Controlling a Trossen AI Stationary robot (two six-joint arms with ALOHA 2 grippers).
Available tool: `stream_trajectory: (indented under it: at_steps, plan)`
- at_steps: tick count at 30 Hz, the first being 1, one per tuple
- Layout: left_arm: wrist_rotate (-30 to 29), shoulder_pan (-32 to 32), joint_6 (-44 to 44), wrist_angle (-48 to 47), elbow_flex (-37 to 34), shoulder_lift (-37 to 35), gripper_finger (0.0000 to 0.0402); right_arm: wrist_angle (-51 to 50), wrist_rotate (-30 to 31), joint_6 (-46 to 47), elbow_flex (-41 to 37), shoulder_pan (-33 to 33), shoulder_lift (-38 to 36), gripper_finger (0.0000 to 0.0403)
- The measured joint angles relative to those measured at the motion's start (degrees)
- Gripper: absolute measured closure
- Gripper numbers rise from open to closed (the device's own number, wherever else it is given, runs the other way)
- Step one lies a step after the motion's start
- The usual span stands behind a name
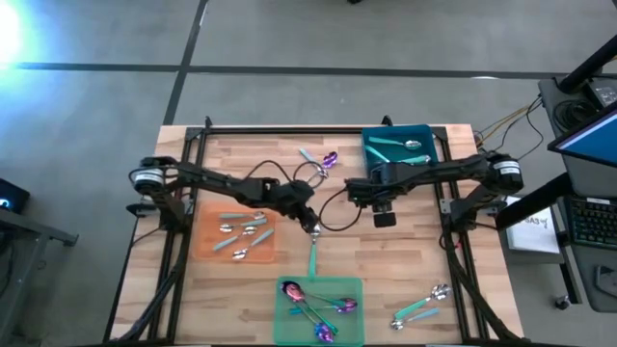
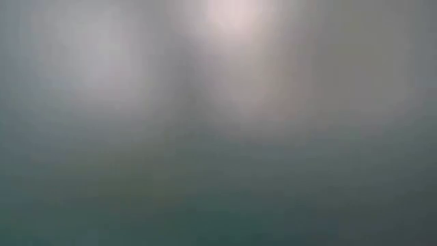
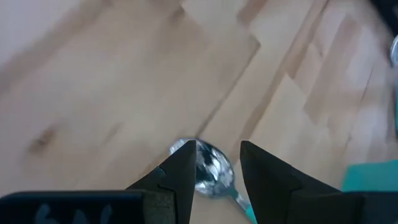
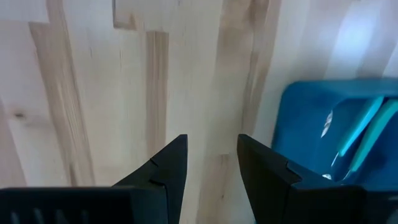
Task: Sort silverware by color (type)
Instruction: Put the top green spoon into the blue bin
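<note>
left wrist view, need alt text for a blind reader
The left gripper has its two dark fingers over the shiny silver bowl of a spoon with a teal handle, above a pale wooden table.

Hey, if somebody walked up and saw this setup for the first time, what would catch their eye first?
Probably the left gripper at mid-table, its fingers above the shiny head of a silver spoon whose teal handle trails toward the green mat with its purple-headed utensils. Next, the orange mat of silver ones on the left, and the teal bin at the back right beside the open, empty right gripper.
</note>
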Motion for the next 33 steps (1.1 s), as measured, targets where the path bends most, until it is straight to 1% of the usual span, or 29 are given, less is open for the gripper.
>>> stream_trajectory:
  at_steps: [5,9,12,16,19,22,26,30,33]
  plan:
    - [-0.1,-1.6,-1.2,-8.3,4.8,1.6,0.0293,1.7,0.0,1.5,-3.4,0.0,-2.5,0.0273]
    - [-1.0,-3.1,-4.2,-15.4,6.8,1.6,0.0293,3.5,0.0,1.5,-6.8,0.0,-5.4,0.0273]
    - [-1.0,-4.2,-7.0,-15.8,7.1,1.7,0.0293,4.8,0.0,1.8,-8.9,0.0,-7.5,0.0273]
    - [-2.8,-4.8,-10.6,-15.9,6.8,1.8,0.0293,7.0,0.0,2.1,-11.2,0.0,-9.9,0.0273]
    - [-3.1,-5.5,-13.1,-16.9,7.1,3.3,0.0293,8.1,0.0,2.2,-12.4,0.0,-11.6,0.0273]
    - [-3.1,-6.8,-14.1,-17.7,9.4,6.2,0.0293,8.8,0.0,2.1,-13.5,0.0,-13.1,0.0273]
    - [-5.6,-8.1,-14.1,-24.1,14.7,9.8,0.0293,8.8,0.0,2.1,-14.8,0.0,-14.5,0.0273]
    - [-6.6,-9.1,-13.6,-26.5,19.2,11.7,0.0293,8.7,0.0,2.1,-15.5,0.0,-15.2,0.0273]
    - [-6.5,-9.5,-13.6,-27.8,20.7,12.8,0.0293,8.9,0.0,2.1,-15.5,0.0,-15.2,0.0273]
